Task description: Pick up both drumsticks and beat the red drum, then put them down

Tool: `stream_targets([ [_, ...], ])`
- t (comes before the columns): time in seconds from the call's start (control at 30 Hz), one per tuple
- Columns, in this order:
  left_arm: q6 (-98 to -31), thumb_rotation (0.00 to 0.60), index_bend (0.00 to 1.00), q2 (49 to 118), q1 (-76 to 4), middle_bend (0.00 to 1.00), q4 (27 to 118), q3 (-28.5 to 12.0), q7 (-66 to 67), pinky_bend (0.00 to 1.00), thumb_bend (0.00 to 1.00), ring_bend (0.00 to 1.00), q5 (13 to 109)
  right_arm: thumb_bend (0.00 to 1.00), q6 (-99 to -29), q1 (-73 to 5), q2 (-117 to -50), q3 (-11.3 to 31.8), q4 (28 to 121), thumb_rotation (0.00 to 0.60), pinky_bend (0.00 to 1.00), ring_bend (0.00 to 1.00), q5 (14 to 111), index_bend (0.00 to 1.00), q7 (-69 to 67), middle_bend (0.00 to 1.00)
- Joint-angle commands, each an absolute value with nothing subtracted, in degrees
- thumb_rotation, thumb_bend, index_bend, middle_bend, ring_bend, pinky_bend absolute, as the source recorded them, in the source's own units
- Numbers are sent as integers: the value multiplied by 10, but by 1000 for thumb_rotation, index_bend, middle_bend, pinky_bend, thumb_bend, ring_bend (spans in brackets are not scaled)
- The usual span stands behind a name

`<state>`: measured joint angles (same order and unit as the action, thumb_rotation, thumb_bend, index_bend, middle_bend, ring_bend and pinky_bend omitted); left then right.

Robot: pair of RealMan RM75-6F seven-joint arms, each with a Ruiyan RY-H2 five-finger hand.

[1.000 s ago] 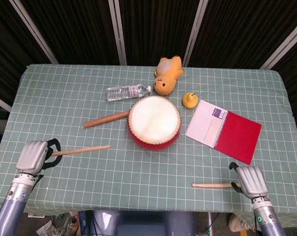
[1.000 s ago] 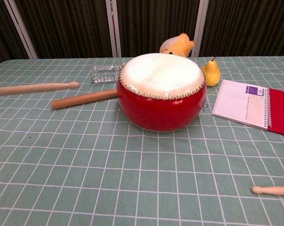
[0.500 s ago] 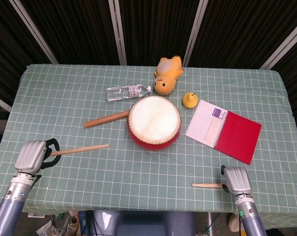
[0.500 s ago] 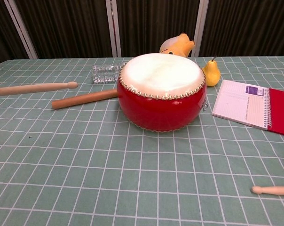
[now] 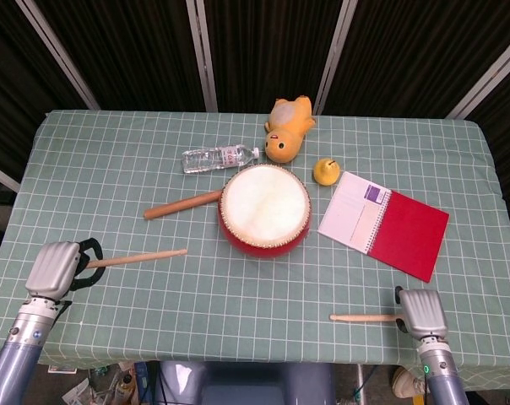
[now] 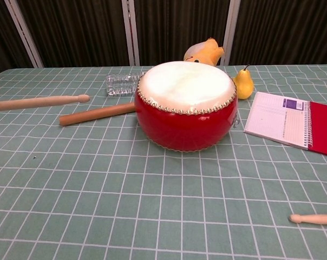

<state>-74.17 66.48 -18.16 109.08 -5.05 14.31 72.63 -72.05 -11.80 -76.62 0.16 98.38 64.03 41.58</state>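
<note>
Right hand (image 5: 421,312) lowered, drumstick (image 5: 362,318) butt at its fingers.

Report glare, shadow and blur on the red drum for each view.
Head view: the round red drum with a white skin is sharp, its skin evenly bright with no glare spot, and only a faint shadow on the green checked tablecloth. Chest view: the drum has soft highlights on its glossy red side, a narrow shadow beneath, and no blur.
</note>
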Motion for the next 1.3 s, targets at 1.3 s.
stream_targets([
  [1.3,-736,600,761,660,-181,1000,1093,-53,132,1000,544,1000,729,544,-699,-127,-817,-8,913,600,1000,1000,583,665,439,1000],
])
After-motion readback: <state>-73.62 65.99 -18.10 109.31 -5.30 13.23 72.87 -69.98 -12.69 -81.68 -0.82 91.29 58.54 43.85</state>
